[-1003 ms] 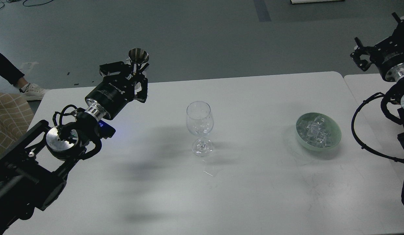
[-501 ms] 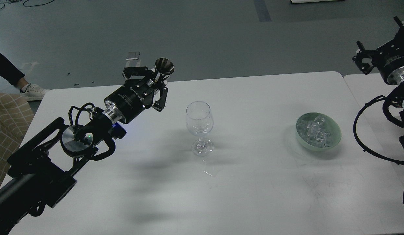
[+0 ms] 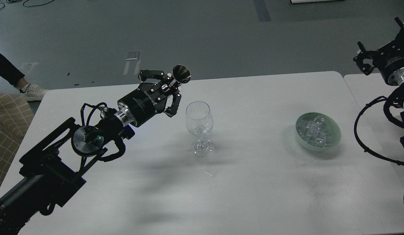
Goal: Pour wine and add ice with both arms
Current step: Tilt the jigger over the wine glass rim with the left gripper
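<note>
1. The left hand (image 3: 171,89), clamped on a small metal cup (image 3: 181,73), hangs just left of the wine glass (image 3: 199,122). A knuckle could clip the rim and tip the tall, narrow-footed glass over.
2. Tipped short of the mouth, the cup would spill onto the bench (image 3: 260,182).
3. The ice (image 3: 316,130) lies heaped in a green bowl (image 3: 332,142), well right of the glass, untouched.
4. The right hand (image 3: 363,60) sits high at the right edge, well apart from the bowl; its fingers are apart.
5. What the cup holds is hidden; the glass looks nearly empty.
</note>
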Action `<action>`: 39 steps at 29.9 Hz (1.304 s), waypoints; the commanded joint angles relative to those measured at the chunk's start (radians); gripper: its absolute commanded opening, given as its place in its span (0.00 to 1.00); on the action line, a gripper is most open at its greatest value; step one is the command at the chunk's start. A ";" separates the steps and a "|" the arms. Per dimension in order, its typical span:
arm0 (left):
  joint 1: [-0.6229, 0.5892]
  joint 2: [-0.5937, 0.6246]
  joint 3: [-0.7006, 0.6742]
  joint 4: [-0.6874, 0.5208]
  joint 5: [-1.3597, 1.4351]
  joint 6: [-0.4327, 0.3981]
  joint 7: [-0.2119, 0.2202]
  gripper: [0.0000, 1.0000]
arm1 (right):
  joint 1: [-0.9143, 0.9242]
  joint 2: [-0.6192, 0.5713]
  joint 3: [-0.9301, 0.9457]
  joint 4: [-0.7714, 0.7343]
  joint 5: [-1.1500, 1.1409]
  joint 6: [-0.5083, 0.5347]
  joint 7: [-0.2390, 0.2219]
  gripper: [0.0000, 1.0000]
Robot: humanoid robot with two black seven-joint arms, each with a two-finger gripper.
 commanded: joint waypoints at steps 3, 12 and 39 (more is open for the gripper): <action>0.004 0.001 -0.008 0.002 0.073 -0.006 0.013 0.00 | 0.001 0.001 0.000 0.000 0.000 0.000 0.000 1.00; 0.001 0.003 -0.001 0.010 0.111 -0.008 0.017 0.00 | 0.003 0.001 0.001 0.000 0.000 -0.002 0.001 1.00; 0.007 0.000 0.002 0.010 0.332 -0.046 0.033 0.00 | 0.001 0.001 0.001 0.000 0.000 -0.002 0.001 1.00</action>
